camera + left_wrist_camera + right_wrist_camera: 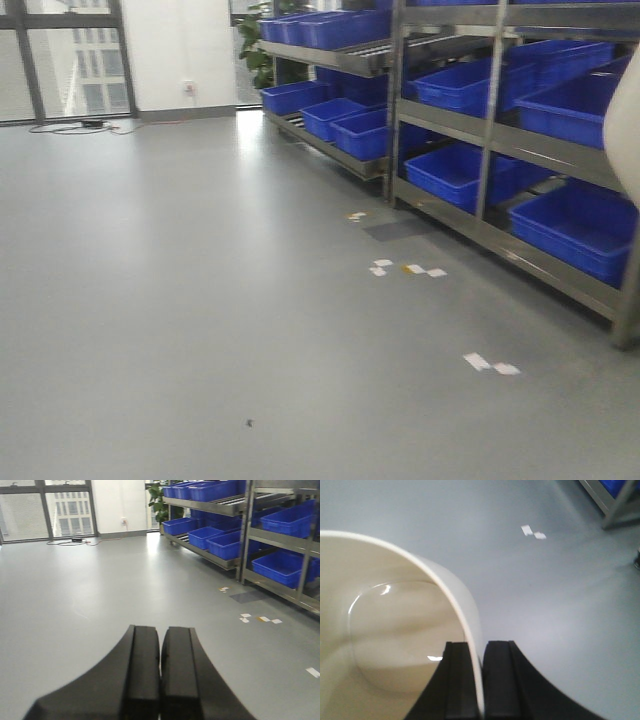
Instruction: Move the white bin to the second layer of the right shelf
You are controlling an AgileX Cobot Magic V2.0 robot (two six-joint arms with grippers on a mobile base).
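Note:
The white bin [390, 630] is a glossy cream tub that fills the left of the right wrist view, its inside empty. My right gripper [479, 652] is shut on its thin rim, one finger inside the wall and one outside, holding it above the grey floor. A sliver of the bin [622, 125] shows at the right edge of the front view. My left gripper [161, 640] is shut and empty, held over bare floor. The right shelf [500, 120] is a steel rack at the right; its second layer [560, 148] shows a steel front rail with blue crates above it.
A second steel rack [330, 55] stands further back, left of the right shelf. Blue crates [460, 175] fill several levels of both racks. White tape marks [408, 269] dot the grey floor. A cable [80, 126] lies by the far windows, a plant [258, 45] beside the racks.

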